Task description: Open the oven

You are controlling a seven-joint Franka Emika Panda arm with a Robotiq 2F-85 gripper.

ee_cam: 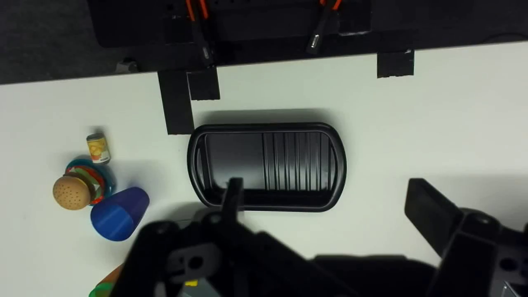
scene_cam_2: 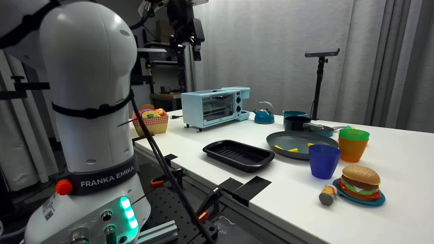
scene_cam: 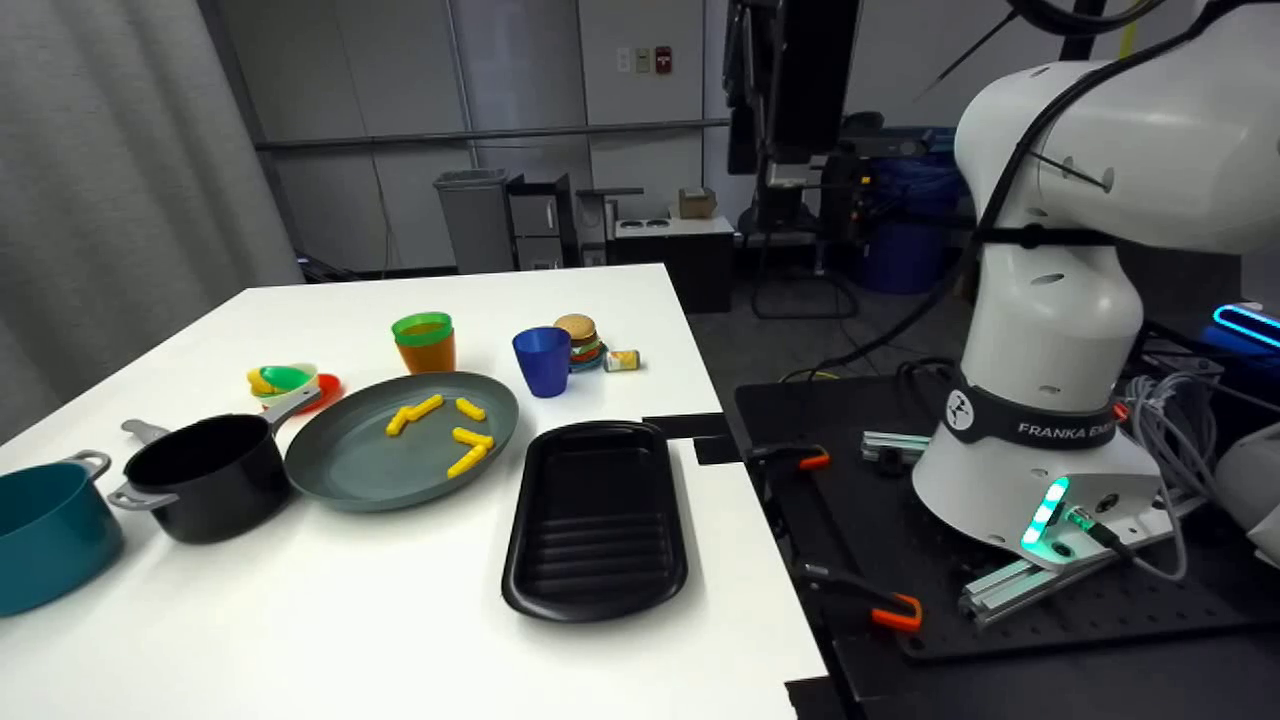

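Note:
The oven (scene_cam_2: 193, 110) is a light blue toaster oven on the far part of the table in an exterior view. Its glass door (scene_cam_2: 217, 110) is upright and closed, with a dark handle (scene_cam_2: 219, 97) along the top and black knobs beside it. My gripper (ee_cam: 326, 181) is open and empty in the wrist view, its two fingers wide apart above the table. In both exterior views the gripper (scene_cam_2: 195, 47), also at the top (scene_cam: 745, 110), hangs high over the table, apart from the oven. The oven is out of view in the exterior view showing the curtain on the left.
A black baking tray (ee_cam: 268, 165) lies below the gripper. A grey pan (scene_cam: 350, 450) with yellow pieces, pots (scene_cam: 215, 480), cups (scene_cam_2: 323, 161) and a toy burger (scene_cam_2: 361, 179) stand farther along. A kettle (scene_cam_2: 263, 116) and a basket (scene_cam_2: 152, 125) flank the oven.

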